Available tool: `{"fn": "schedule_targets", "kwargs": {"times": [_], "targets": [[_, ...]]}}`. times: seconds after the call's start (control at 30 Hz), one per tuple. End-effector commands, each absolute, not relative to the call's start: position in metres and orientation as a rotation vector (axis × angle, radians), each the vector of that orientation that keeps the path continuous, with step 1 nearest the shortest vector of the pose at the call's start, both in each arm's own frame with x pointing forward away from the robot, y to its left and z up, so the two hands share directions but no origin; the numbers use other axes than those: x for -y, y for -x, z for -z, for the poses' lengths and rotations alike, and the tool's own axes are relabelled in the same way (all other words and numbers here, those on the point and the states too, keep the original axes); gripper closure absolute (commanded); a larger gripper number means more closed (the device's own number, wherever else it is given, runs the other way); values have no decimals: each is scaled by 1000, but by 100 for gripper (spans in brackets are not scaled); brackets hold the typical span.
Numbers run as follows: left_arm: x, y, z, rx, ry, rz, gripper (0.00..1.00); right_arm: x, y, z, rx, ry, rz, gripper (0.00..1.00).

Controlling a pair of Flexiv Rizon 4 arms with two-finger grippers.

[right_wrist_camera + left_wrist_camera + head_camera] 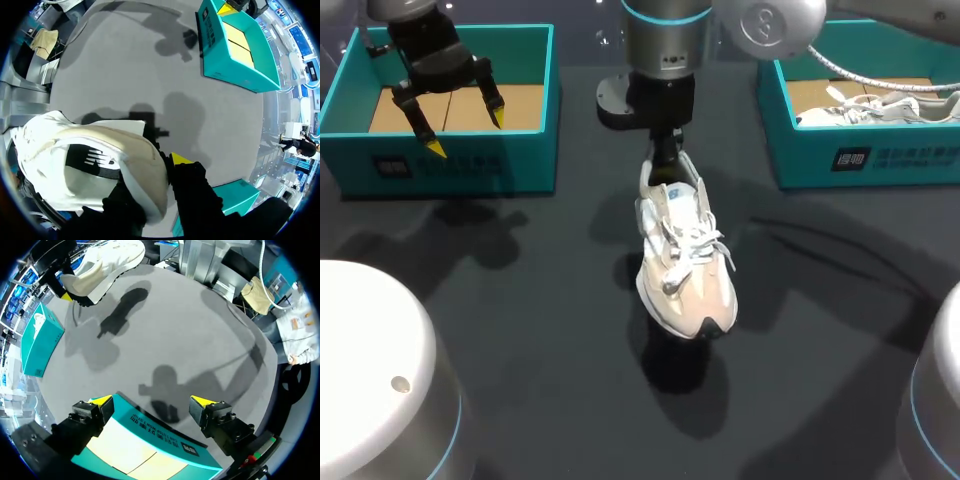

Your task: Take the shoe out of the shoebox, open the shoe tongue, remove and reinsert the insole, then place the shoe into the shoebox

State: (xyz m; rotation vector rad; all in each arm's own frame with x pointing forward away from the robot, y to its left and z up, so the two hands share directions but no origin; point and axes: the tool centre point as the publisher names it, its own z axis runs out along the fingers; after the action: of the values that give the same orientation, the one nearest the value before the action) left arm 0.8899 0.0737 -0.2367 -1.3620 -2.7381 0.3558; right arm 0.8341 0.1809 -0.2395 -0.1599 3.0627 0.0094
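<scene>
our right gripper (665,150) grips the shoe (685,270) by its heel, right of the empty shoebox (450,165). our left gripper (467,134), above this box, is wide open and empty. next, we think: carry it to the right shoebox, place it in.

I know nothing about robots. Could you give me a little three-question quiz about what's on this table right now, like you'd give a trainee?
1. True or false: the left pincer hangs open over a teal shoebox with no shoe in sight.
2. What grips the white shoe by its heel above the table? A the left pincer; B the right pincer; C a person's hand.
3. Fill in: a second shoe lies in the other shoebox, on the robot's ___ side.
Key: 1 true; 2 B; 3 right.
</scene>
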Motion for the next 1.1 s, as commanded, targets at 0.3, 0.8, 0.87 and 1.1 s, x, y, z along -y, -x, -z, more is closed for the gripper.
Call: {"fn": "schedule_targets", "kwargs": {"times": [0.3, 0.8, 0.87, 1.1], "targets": [[-74, -890, 236, 2736, 1363, -353, 0, -170, -840, 227, -3048, 119, -34, 100], [-74, -890, 236, 2736, 1363, -353, 0, -41, -934, 138, -2983, 151, 167, 100], [-74, -890, 236, 2736, 1363, -353, 0, -18, -947, 130, -2972, 155, 172, 100], [-74, -890, 236, 2736, 1363, -353, 0, 29, -975, 121, -2926, 153, 240, 100]]}}
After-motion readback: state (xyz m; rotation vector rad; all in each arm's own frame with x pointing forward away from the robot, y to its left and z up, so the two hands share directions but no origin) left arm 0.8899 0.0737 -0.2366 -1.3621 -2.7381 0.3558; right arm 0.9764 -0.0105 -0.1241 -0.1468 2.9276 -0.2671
